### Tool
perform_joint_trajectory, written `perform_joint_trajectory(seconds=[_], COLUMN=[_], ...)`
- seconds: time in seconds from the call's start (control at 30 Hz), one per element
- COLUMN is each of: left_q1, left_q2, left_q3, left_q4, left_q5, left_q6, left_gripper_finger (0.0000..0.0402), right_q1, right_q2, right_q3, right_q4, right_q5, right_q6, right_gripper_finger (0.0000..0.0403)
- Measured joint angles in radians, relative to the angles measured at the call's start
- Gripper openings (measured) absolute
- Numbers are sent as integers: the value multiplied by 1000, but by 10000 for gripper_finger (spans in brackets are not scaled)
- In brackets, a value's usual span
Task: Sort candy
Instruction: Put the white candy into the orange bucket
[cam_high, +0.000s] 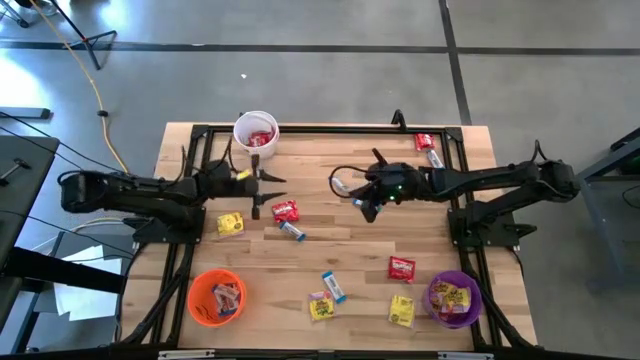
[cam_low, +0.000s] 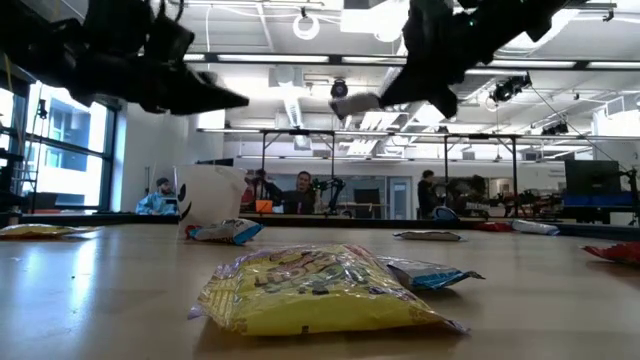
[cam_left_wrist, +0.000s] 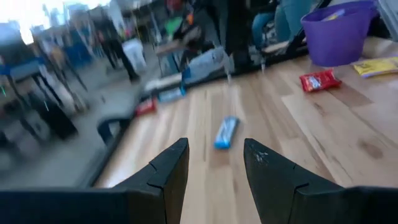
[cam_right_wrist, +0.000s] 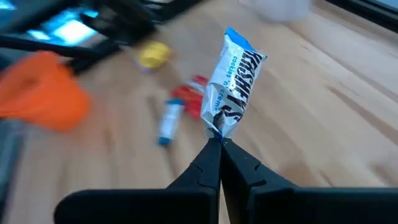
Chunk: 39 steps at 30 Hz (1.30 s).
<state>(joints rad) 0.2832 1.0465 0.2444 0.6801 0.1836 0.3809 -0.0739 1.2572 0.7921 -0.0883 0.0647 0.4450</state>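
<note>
The high view looks straight down on the whole table (cam_high: 330, 250), while the low view sits at table-top height, close behind a yellow packet (cam_low: 315, 290), facing level toward the room beyond. Each wrist view looks forward past its own fingers, close over the wood; the left shows a blue bar lying on the table, the right a blue-and-white bar (cam_left_wrist: 226, 132) held in its fingers.

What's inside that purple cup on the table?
Inside the round purple plastic cup, near the right arm's side, yellow wrapped candy packets show on top. Anything beneath them is covered, so their number is unclear.
</note>
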Motion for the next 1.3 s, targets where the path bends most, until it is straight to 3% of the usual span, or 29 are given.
perform_joint_trajectory(seconds=[0.17, 0.37, 0.53, 0.77, 0.93, 1.13, 1.3], left_q1=[-102, -152, -157, -196, -233, -252, -252], left_q2=[71, 192, 262, 345, 376, 379, 379], left_q3=[74, 210, 295, 366, 386, 386, 386], left_q4=[38, 39, 20, 2, -2, 6, 7], left_q5=[-66, -72, -53, 12, 20, 17, 16], left_q6=[131, 171, 171, 208, 261, 255, 252], left_gripper_finger=[143, 143, 152, 199, 203, 180, 117], right_q1=[19, 48, 73, 91, 90, 90, 90], right_q2=[0, 0, 0, 0, 0, 0, 0], right_q3=[0, 0, 0, 0, 0, -1, -1], right_q4=[91, 150, 153, 153, 153, 153, 153], right_q5=[-105, -194, -206, -219, -226, -234, -234], right_q6=[-54, -87, -97, -107, -114, -137, -140], right_gripper_finger=[0, 0, 0, 0, 0, 0, 0])
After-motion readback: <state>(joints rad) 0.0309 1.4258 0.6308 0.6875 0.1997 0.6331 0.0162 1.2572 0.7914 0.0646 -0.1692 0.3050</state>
